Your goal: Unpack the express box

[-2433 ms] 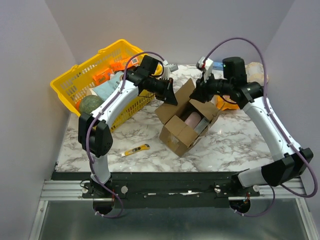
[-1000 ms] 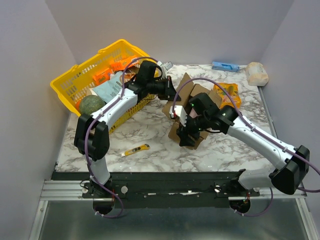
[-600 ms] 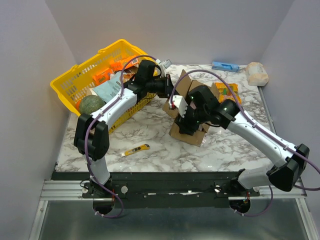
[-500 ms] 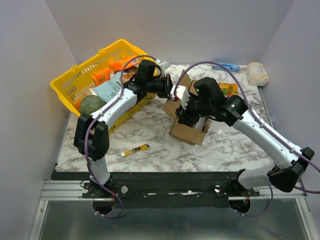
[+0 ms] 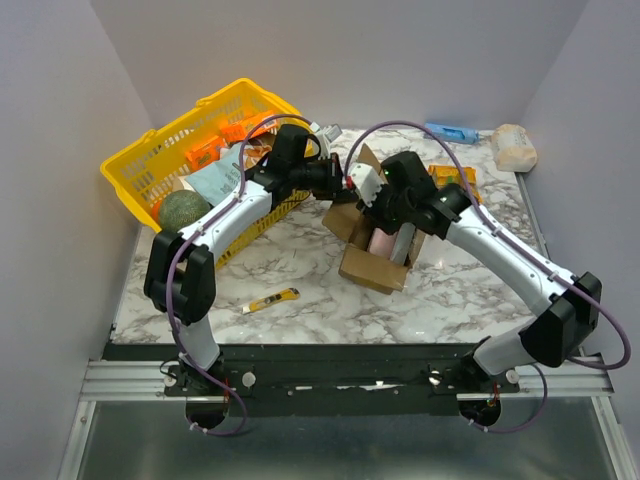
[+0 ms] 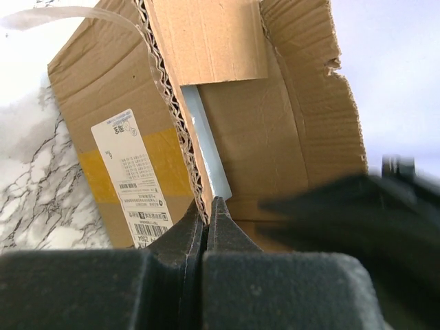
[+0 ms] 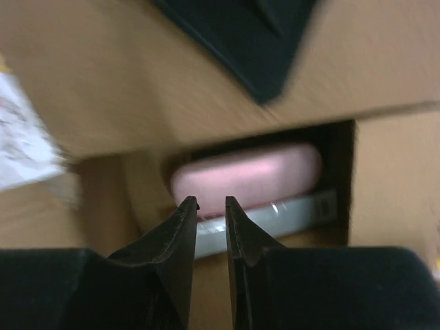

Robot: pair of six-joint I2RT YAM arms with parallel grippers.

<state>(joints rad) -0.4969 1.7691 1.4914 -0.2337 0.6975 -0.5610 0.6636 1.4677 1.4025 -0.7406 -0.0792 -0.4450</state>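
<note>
The express box (image 5: pixel 370 268) is a brown carton lying mid-table with its flaps open. My left gripper (image 5: pixel 338 188) is shut on the edge of one flap (image 6: pixel 206 41), its jaws closed on the corrugated edge (image 6: pixel 206 207). The box's white label (image 6: pixel 130 175) and yellow sticker show beside it. My right gripper (image 5: pixel 386 218) hangs over the box's opening, its jaws (image 7: pixel 211 201) a narrow gap apart and empty. Inside the box lie a pink rounded case (image 7: pixel 247 175) and a pale flat pack (image 7: pixel 292 210) beside it. The pink case also shows from above (image 5: pixel 383 243).
A yellow plastic basket (image 5: pixel 130 160) with a green round item (image 5: pixel 180 210) and orange packs stands at the back left. A yellow utility knife (image 5: pixel 270 300) lies at the front left. An orange packet (image 5: pixel 452 178), a blue item (image 5: pixel 450 132) and a pale bag (image 5: pixel 515 147) lie at the back right.
My right arm came down, passed the box's front and now sits over its opening. The box shifted a little. My left gripper has kept hold of the flap.
</note>
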